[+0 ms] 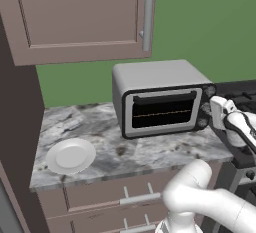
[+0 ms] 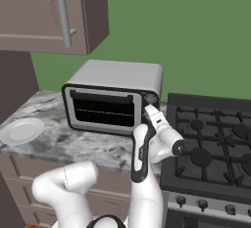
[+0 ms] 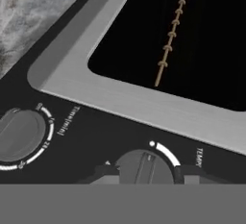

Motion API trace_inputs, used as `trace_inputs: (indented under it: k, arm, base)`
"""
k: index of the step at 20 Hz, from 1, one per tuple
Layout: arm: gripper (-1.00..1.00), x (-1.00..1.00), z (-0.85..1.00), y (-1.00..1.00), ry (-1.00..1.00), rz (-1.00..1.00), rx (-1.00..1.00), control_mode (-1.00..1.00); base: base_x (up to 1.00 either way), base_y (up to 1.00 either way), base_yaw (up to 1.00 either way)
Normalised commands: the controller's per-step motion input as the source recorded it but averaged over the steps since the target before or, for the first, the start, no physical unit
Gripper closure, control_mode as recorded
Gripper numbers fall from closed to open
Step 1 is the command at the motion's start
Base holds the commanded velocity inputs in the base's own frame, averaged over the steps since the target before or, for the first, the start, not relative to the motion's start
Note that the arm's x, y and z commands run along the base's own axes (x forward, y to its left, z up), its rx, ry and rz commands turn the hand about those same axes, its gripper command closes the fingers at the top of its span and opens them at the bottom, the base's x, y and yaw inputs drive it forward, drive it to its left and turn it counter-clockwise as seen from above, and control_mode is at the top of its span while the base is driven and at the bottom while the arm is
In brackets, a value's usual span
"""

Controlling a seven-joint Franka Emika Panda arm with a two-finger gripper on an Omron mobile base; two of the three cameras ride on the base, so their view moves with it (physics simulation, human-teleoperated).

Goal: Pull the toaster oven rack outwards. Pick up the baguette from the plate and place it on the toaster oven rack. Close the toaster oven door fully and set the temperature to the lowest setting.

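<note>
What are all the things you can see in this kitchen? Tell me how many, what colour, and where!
Boxy silver-grey toaster oven: one, on the marble counter, door shut.
Silver-framed dark glass oven door: one, closed on the oven's front.
Round dark temperature knob: one, on the oven's black control strip, gripper fingers on either side.
Round dark timer knob: one, beside the temperature knob.
Round white plate: one, bare, on the counter left of the oven.
Grey marble counter: one, under the oven.
Black gas stove: one, right of the oven.
Brown wall cabinet: one, above the counter.
White robot gripper: one, open around the temperature knob.
</note>
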Motion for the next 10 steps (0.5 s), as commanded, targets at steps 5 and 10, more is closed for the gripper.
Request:
trace_inputs:
  k: [5,10]
  arm:
    - [1.0,0.0,-0.33,0.0,-0.25,0.02,-0.51,-1.0]
    - [1.0,0.0,-0.3,0.0,-0.25,0.03,-0.49,-1.0]
  base:
    - [0.0,0.0,0.0]
    - [0.0,0.0,0.0]
